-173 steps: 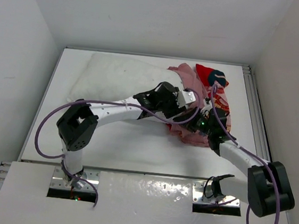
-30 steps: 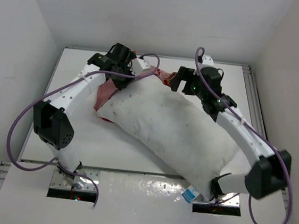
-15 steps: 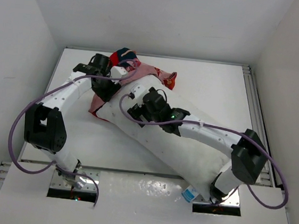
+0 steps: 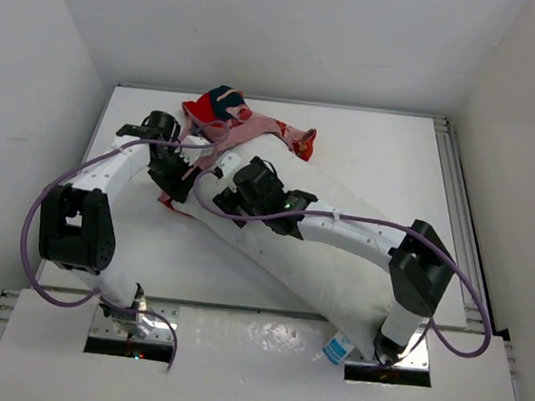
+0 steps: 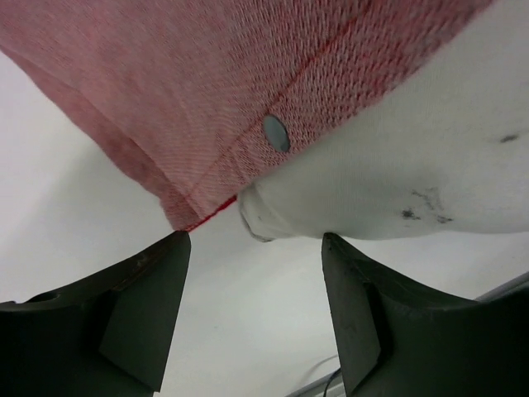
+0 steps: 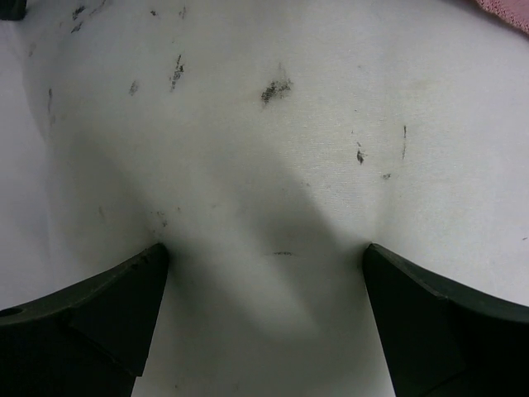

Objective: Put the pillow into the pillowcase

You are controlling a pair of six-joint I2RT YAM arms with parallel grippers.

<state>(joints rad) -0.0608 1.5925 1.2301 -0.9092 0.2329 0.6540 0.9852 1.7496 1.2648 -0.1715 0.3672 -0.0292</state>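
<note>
Writing on the small blue-and-white tag [image 4: 335, 347] at the near-right end of the plump white pillow [image 4: 308, 272] is too small to read. The dark-smudged pillow lies diagonally on the white table [image 4: 377, 164], its far-left corner touching the hem of the red printed fabric pillowcase [image 4: 229, 110]. Jaws spread, the left gripper [image 5: 256, 240] hangs empty beside that corner and the right gripper [image 6: 264, 248] presses the pillow.

The pillow [image 6: 273, 149] is white cloth, matt and finely textured, flecked with dark smudges; the pillowcase [image 5: 207, 74] is red woven cloth with a coarse, visible weave, a stitched hem and a smooth grey round stud [image 5: 276, 132]; the desk [image 5: 66, 198] is white, smooth and matt; the panel [image 4: 261, 353] along its near edge is glossy, catching glare; the fingers [image 5: 124, 314] of the left claw [image 5: 254, 248] and those of the right claw [image 6: 264, 252] look like dark matt plastic.
</note>
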